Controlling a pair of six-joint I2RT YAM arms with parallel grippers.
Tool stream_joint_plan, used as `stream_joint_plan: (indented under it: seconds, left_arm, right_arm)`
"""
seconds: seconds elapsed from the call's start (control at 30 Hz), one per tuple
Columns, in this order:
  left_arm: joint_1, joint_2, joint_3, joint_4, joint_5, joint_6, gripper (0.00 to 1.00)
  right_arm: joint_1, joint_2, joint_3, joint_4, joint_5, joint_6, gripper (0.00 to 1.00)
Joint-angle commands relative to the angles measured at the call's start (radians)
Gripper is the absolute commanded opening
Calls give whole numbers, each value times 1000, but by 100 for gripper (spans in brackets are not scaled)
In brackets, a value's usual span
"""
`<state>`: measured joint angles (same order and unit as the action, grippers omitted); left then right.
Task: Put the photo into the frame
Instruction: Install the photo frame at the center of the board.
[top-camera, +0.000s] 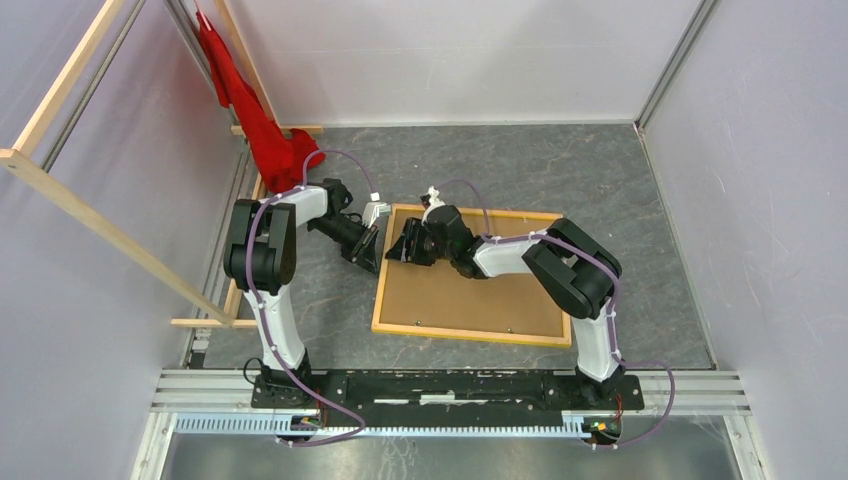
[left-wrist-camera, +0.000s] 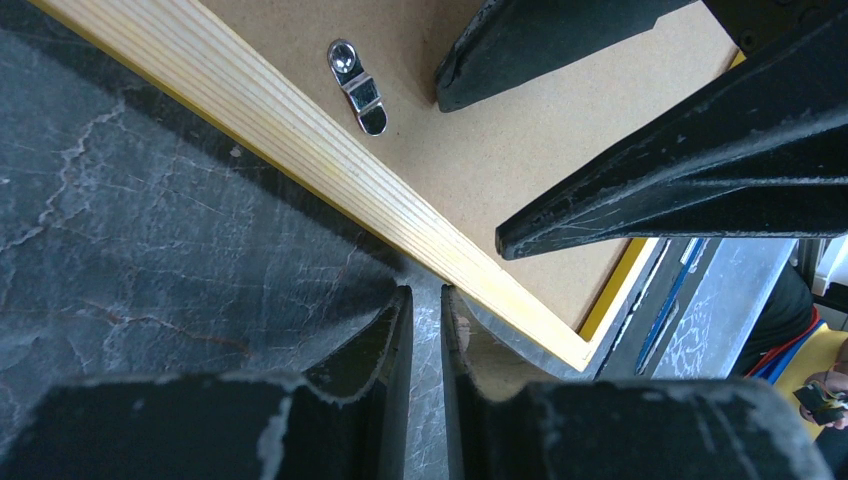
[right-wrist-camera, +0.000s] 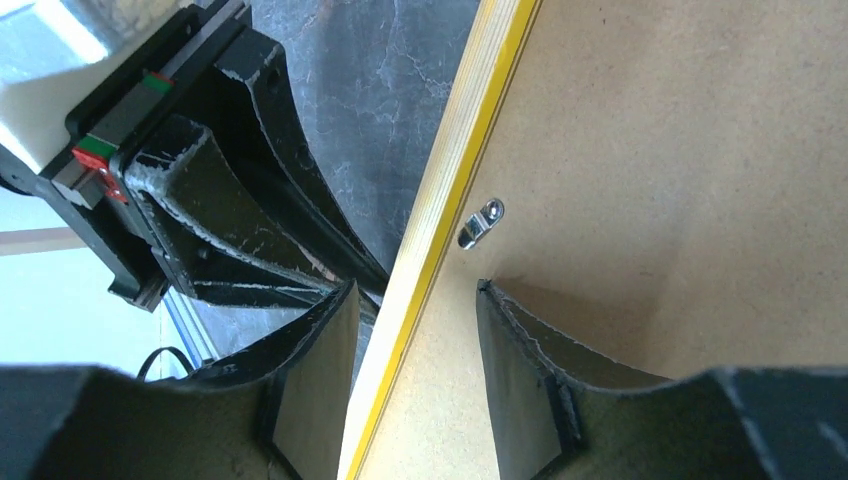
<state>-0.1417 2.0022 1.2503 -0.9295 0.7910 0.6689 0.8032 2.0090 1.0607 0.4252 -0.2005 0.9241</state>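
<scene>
Step in hand: the frame (top-camera: 470, 335) lies back-up on the table (top-camera: 640, 200) with the brown backing board (top-camera: 465, 295) seated in it; judging by this, the backing is being secured or released at the left rail.
Right gripper (right-wrist-camera: 415, 330): spread, both fingertips over the board, just inside the frame's left rail (right-wrist-camera: 440, 210).
Left gripper (left-wrist-camera: 425, 320): fingers pressed nearly together, gripping nothing, just outside that rail, about halfway along it.
Turn clip (right-wrist-camera: 480, 223): just ahead of the right fingertips, inside the rail.
The photo: not visible; whether it sits under the board I cannot tell.
Next move: probably turning the clip, with the rail steadied.
</scene>
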Motion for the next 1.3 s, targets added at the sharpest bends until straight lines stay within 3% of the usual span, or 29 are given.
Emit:
stream_joint_plan:
  seconds: [0.0,1.27]
  left_arm:
    - [1,4,16,14,19,-12,23]
    - [-1,-22,20,14,9,-5,23]
  right_arm:
    - [2,35,46,9,35,-3,53]
    - [-4,102,133,-44,73,-24,51]
